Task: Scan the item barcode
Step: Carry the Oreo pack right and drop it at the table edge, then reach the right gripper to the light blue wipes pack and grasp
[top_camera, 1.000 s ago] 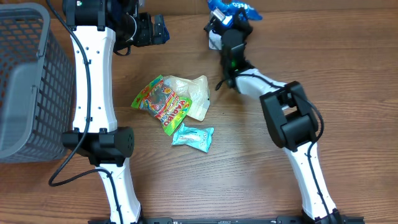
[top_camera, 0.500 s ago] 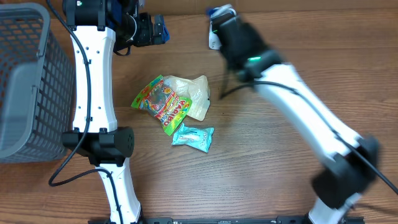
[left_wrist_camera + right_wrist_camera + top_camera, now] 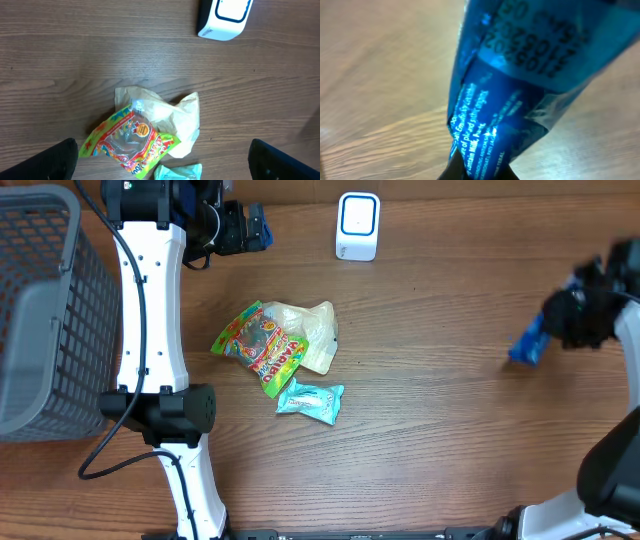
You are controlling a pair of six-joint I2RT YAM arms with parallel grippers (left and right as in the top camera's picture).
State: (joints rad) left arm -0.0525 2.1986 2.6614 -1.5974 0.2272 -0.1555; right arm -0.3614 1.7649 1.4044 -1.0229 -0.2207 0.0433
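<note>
Blue foil, thin and crinkly, makes up the packet (image 3: 527, 345) that the right jaws hold pinched near its middle. It hangs well to the right of the white scanner (image 3: 358, 225), nearer the robot's side of the bench (image 3: 430, 440). Such a pouch is probably light, limp and slippery, so a hold on the flat sealed seam seems safest, leaving the printed face free to turn toward the scanner. The left jaws stand wide open and empty, just left of the scanner. Blur smears the right arm overhead. The wrist view shows print but no barcode I can make out, and the foil almost hides the right jaws.
</note>
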